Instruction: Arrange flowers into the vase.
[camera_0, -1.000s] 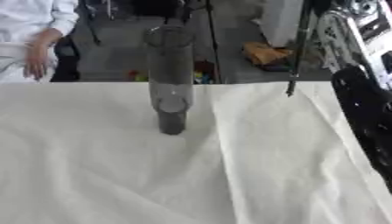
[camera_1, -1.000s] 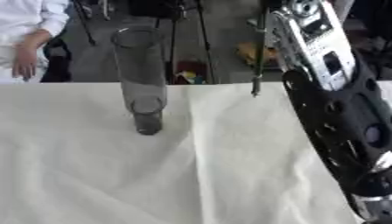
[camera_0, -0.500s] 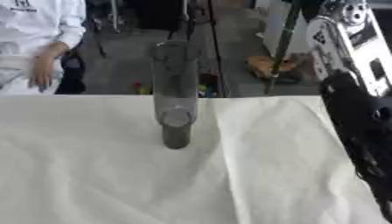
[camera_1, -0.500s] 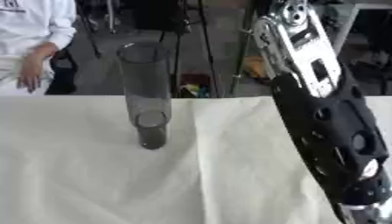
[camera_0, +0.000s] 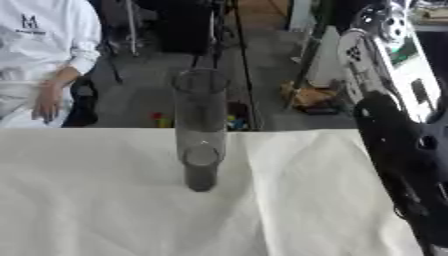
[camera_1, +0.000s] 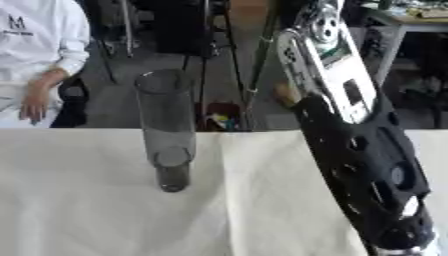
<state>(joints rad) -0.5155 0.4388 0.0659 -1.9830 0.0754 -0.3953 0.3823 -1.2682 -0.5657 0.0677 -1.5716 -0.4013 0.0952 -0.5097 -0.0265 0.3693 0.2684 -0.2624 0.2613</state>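
One arm of mine fills the near right of both views, my right arm (camera_1: 359, 165), black below and silver above, reaching up and away over the far table edge. Its hand lies past the top of both views, with the fingers holding a stem. My left hand shows nowhere. No flowers are visible on the cloth, but a green stem hangs down from my right hand beyond the table edge.

Left of my right arm, and apart from it, the white cloth (camera_0: 105, 200) lies rumpled, with a crease running toward me. Further out, well to the left of my forearm, the vase (camera_0: 200, 130) stands upright on the cloth: a tall clear cylinder, its mouth open and nothing in it.

As I judge it, the step in hand is bringing the flower in my right hand to the vase. To do it well I would bring the stem back high, line it up above the mouth, and lower it straight, keeping my forearm clear of the narrow glass, which looks easy to tip.
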